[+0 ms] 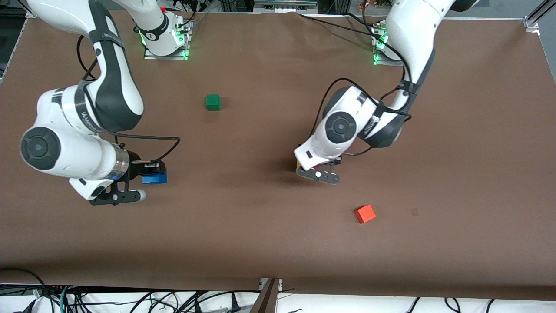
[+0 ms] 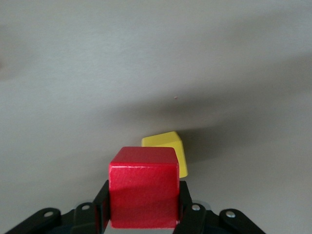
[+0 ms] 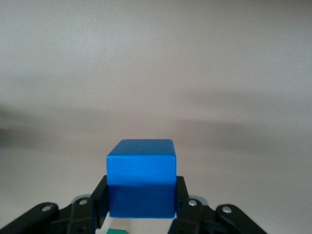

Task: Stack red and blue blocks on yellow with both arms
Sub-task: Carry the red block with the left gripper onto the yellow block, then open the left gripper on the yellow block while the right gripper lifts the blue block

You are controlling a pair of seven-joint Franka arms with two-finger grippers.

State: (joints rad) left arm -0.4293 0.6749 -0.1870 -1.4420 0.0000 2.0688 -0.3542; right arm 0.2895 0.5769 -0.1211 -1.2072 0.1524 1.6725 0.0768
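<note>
My left gripper (image 1: 320, 168) is shut on the deep red block (image 2: 144, 187) and holds it up in the air over the yellow cube (image 2: 168, 148). The red block sits a little off the yellow cube's centre and they do not touch. In the front view the red block is almost hidden under the left hand, and only a sliver of the yellow cube (image 1: 298, 165) shows at its edge. My right gripper (image 1: 153, 174) is shut on the blue block (image 1: 155, 178), also seen in the right wrist view (image 3: 141, 178), over the table toward the right arm's end.
A green cube (image 1: 213, 102) lies on the brown table (image 1: 260, 226), closer to the robots' bases. An orange-red cube (image 1: 365, 214) lies nearer to the front camera than the left gripper. Cables run along the table's front edge.
</note>
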